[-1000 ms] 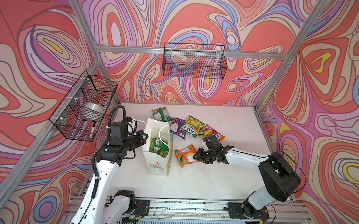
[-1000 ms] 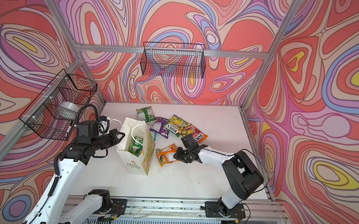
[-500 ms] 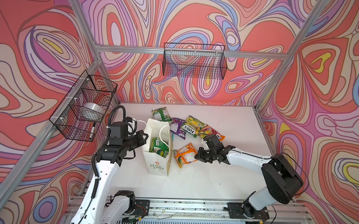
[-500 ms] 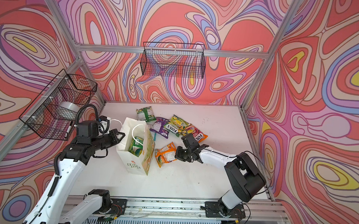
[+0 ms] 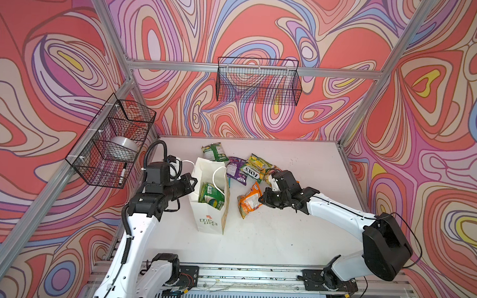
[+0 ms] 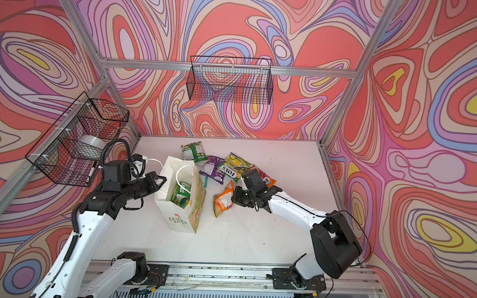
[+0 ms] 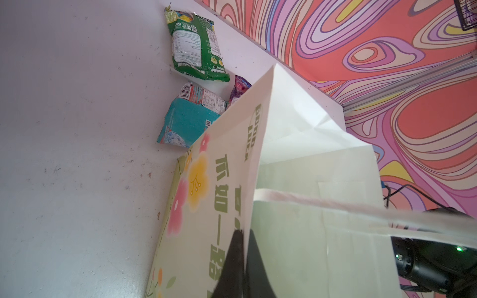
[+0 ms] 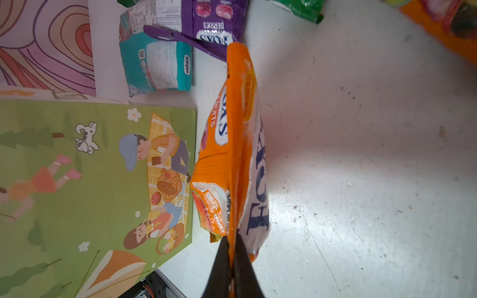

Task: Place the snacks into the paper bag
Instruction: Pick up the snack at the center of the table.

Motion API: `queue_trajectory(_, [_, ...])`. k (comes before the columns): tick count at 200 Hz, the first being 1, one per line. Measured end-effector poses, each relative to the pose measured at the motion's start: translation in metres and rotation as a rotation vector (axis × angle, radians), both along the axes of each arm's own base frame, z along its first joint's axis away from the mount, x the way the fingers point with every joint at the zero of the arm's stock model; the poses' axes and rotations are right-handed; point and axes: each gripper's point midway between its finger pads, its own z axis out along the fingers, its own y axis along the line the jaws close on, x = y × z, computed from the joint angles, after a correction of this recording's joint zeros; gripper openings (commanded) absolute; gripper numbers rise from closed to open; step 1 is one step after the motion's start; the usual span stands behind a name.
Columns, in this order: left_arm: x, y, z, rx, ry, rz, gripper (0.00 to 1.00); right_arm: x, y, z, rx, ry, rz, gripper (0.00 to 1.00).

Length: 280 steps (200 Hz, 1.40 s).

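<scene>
While the left gripper [image 5: 191, 181] is clamped on the bag's [image 5: 210, 223] rim, the right gripper [image 8: 232, 242] is pinched tight on an edge of the orange pouch [image 8: 232, 144]. That pouch stretches from the gripper toward the bag's wall, just beside it. The one bag stands upright on the table [image 5: 283, 240]. Five pouches lie loose nearer the back wall: a green pouch [image 5: 211, 151], teal pouch [image 8: 157, 67], purple pouch [image 5: 236, 169], yellow-green pouch [image 5: 254, 168] and orange-red pouch [image 6: 267, 180]. A seventh pouch [image 5: 210, 194], green, sits inside the bag.
</scene>
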Motion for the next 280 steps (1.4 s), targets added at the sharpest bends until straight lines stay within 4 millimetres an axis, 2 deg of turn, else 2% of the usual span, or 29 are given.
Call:
queue_trajectory(100, [-0.001,-0.005,0.002,-0.019,-0.003,-0.023,0.0,0.021,-0.016,0.083,-0.048,-0.205,-0.052,0.0])
queue_trajectory(176, [-0.002,-0.007,0.003,-0.03,-0.003,-0.036,0.0,0.035,-0.019,0.166,-0.007,-0.399,-0.079,0.0])
queue_trajectory(243, [-0.003,-0.011,0.004,-0.043,-0.006,-0.052,0.0,0.051,-0.002,0.256,0.112,-0.576,-0.059,0.0])
queue_trajectory(280, [-0.003,-0.013,0.005,-0.052,-0.009,-0.063,0.0,0.055,0.017,0.292,0.205,-0.629,-0.006,0.0])
